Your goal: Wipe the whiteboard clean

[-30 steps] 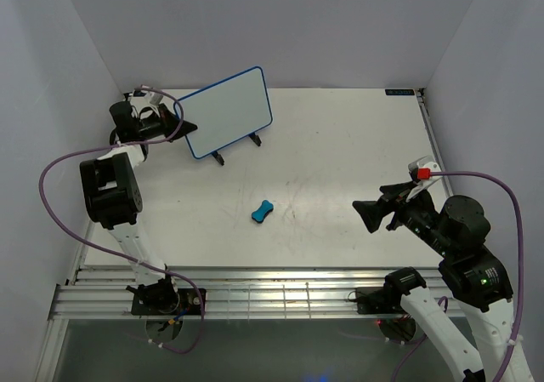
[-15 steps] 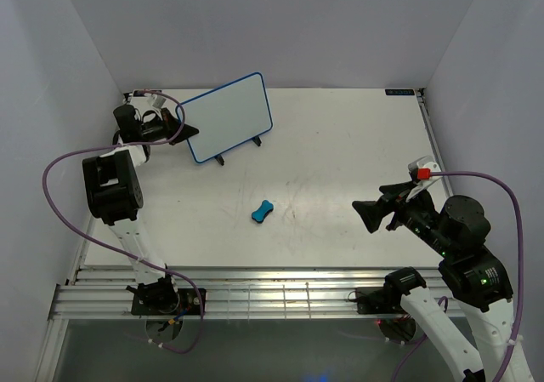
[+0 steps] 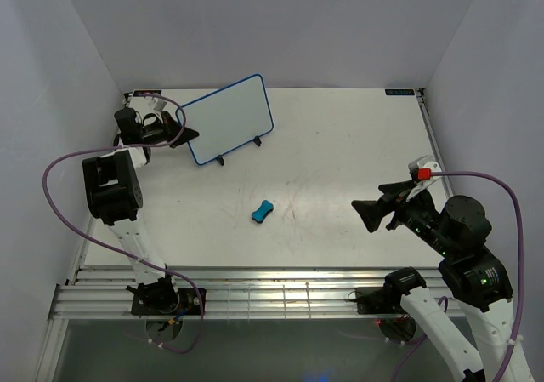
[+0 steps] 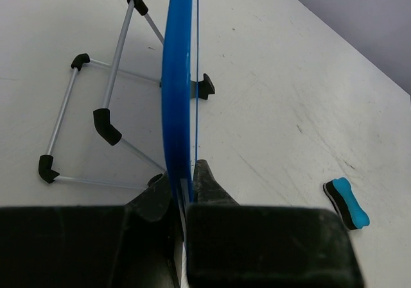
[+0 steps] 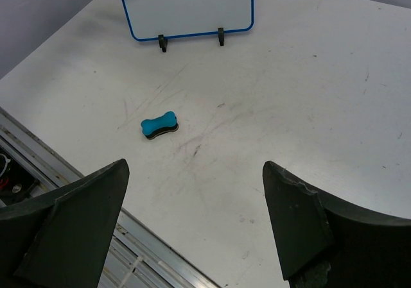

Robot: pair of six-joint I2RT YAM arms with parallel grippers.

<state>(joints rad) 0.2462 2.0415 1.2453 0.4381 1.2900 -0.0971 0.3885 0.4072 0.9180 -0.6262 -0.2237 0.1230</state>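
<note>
Left gripper pinches whiteboard edge (face looks blank), steadying it on wire stand. Right gripper wide, empty; blue eraser lies ahead-left of it on surface, likely next pickup.

The top camera looks down over the whole desk. The left wrist camera sits edge-on against the whiteboard; the right wrist camera faces that board, far ahead of the right end effector.

Walls: we see plain pale lilac-grey walls on three sides.
Surface: flat white rectangular surface, with faint dark scuff marks near its middle.
Near edge: silver slotted metal rails.
Light: we find it soft and even.
</note>
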